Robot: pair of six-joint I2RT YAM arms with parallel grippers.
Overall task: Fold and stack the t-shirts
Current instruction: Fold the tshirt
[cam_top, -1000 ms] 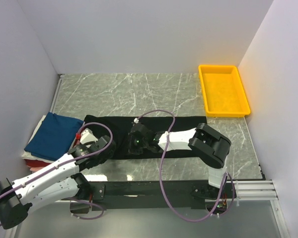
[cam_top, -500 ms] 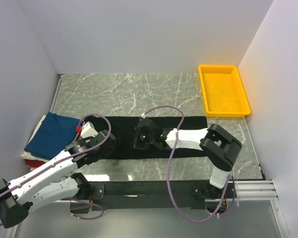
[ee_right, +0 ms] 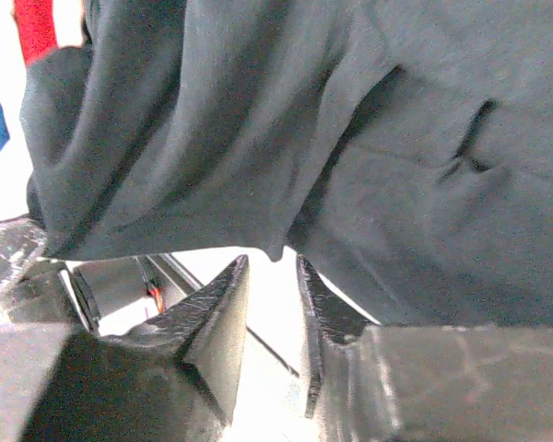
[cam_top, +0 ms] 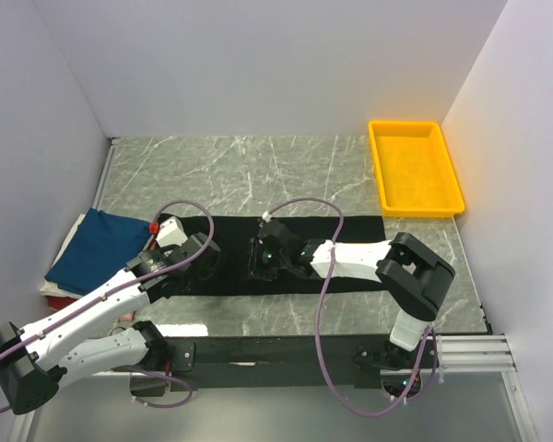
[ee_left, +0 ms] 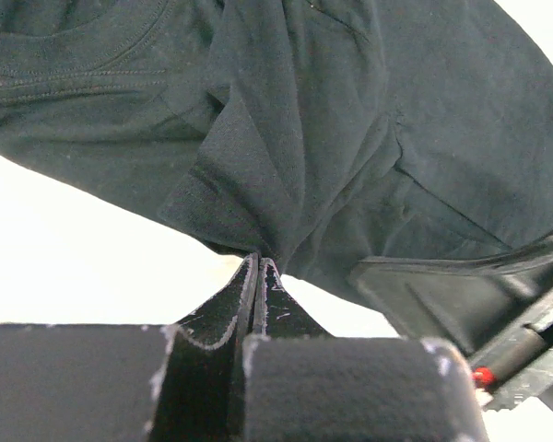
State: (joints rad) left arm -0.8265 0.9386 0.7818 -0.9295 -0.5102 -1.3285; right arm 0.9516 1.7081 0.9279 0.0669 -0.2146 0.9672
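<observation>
The black t-shirt (cam_top: 359, 230) lies as a long folded band across the front of the table. My left gripper (cam_top: 210, 260) is over its left part. In the left wrist view the fingers are pressed together (ee_left: 258, 261) on a bunched edge of the black cloth (ee_left: 304, 110). My right gripper (cam_top: 257, 261) is over the band's middle. In the right wrist view it stands slightly open (ee_right: 272, 262), with the lifted cloth edge (ee_right: 258, 110) just above its tips and not gripped. A folded navy-blue t-shirt (cam_top: 97, 250) tops a stack with a red one (cam_top: 60, 301) at the left edge.
A yellow tray (cam_top: 415, 168) stands at the back right. White walls close in the left, back and right sides. The arms' black base rail (cam_top: 276, 350) runs along the front edge. Purple cables loop over both arms.
My left gripper has moved up and slightly away. My right gripper shifted slightly right. The gap between the two has barely changed.
</observation>
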